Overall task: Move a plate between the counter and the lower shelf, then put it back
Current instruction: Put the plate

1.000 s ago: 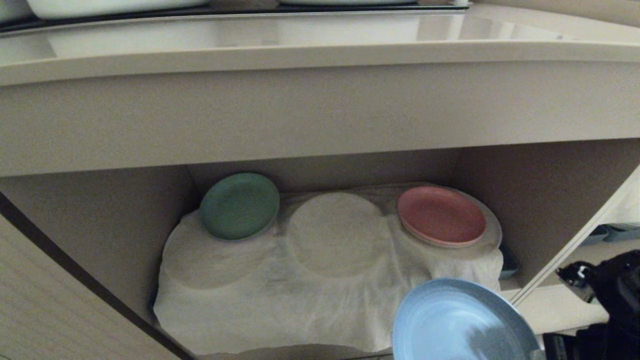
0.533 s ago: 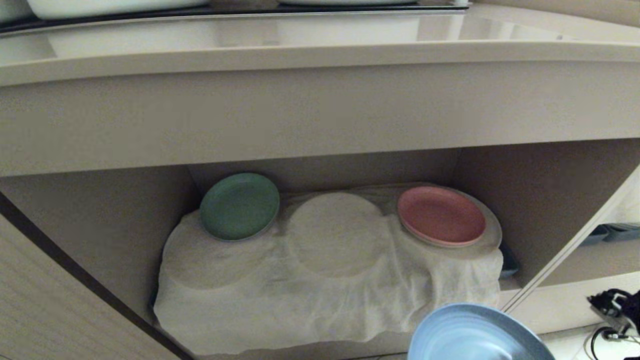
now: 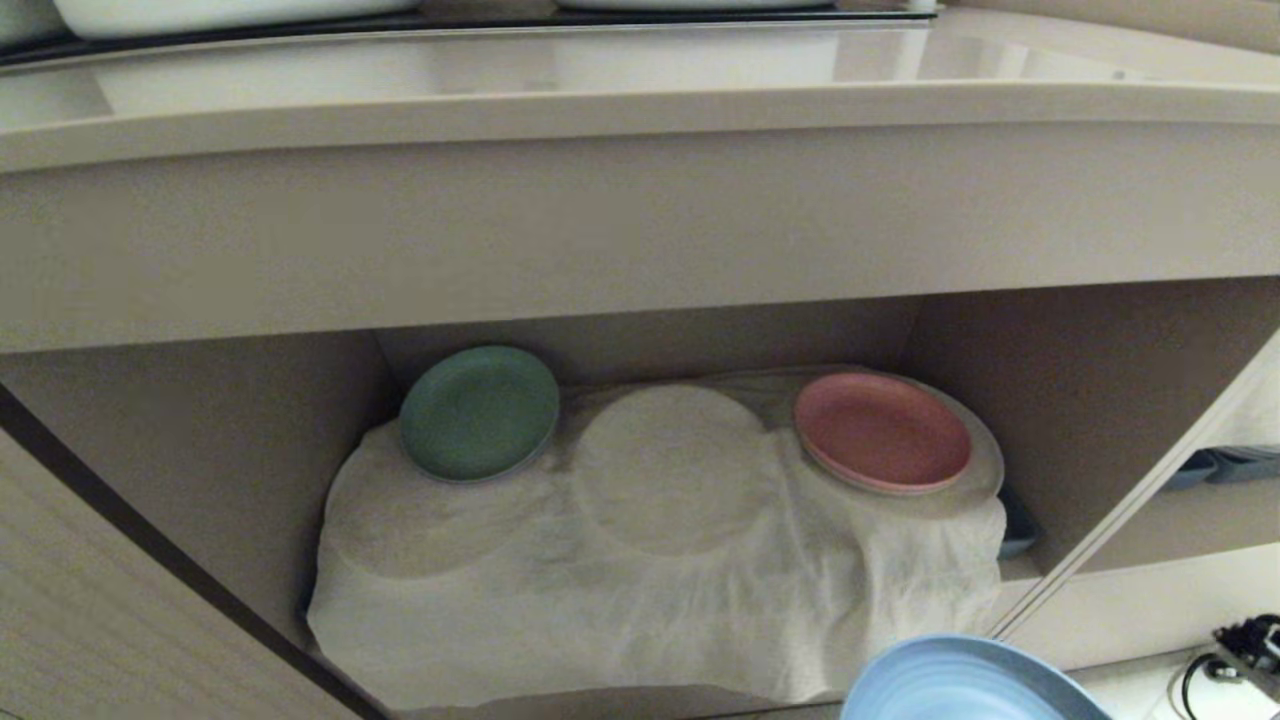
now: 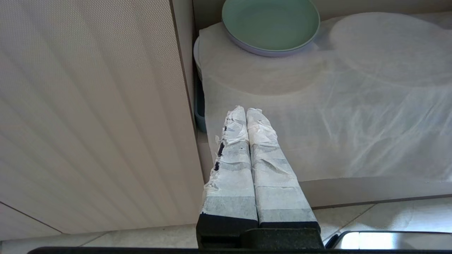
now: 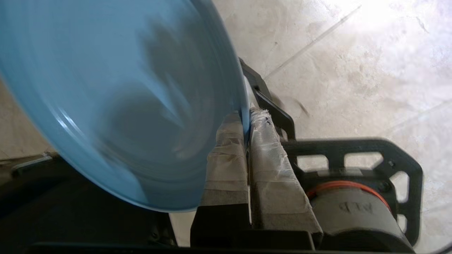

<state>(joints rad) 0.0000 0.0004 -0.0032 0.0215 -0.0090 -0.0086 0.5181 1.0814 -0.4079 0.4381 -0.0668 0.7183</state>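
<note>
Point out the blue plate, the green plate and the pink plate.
blue plate (image 5: 116, 106), right wrist view, inner face.
green plate (image 3: 480, 412), head view, centre.
pink plate (image 3: 882, 430), head view, centre.

The plate (image 3: 965, 682) is cut off at the frame's edge.

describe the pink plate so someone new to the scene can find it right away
Find the open shelf under the long beige counter; its base is covered by a wrinkled white cloth. The pink plate sits on a cloth-covered round bump at the back right of that shelf. Its neighbours differ: the green plate is back left, and the middle bump has nothing on it.
</note>
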